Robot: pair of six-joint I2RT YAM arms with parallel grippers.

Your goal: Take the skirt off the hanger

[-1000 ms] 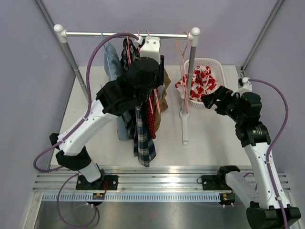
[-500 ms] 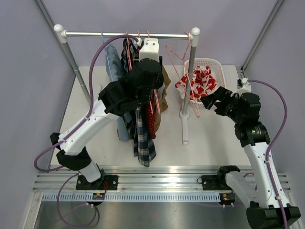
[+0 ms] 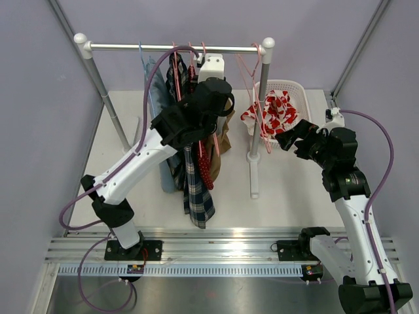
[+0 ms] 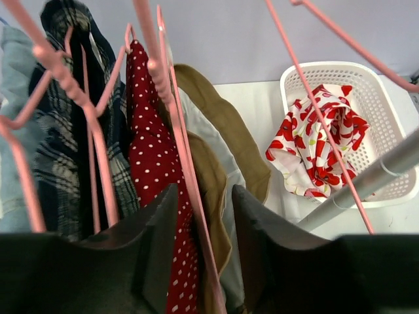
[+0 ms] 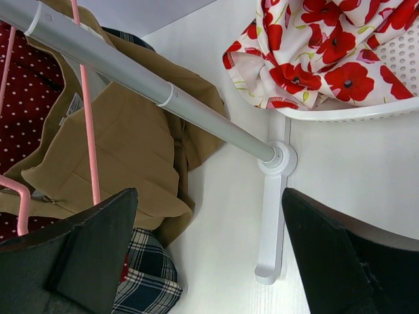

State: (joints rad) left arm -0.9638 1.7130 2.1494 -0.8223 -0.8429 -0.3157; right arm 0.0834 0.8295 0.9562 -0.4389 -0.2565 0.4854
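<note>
- Pink wire marks the change: the empty hanger [image 4: 288, 49] at the right end of the rail [image 3: 163, 47] swung outward half a second ago and now hangs back close to the post.
- The left arm has pushed deeper toward the desk's far edge since then.
- The left gripper [image 4: 204, 196] is spread apart, its fingers straddling the next pink hanger [image 4: 185, 171] without pinching it.
- That hanger seems to carry the tan skirt [image 4: 226, 124], just beside a red dotted skirt [image 4: 147, 131], above the middle of the desk.
- A floral skirt [image 4: 321, 144] already lies in the white basket [image 3: 298, 88] at the far right corner, so the unloading is likely starting over on the tan one.
- The right gripper [image 5: 209, 196] hovers wide apart and empty near the right edge.
</note>
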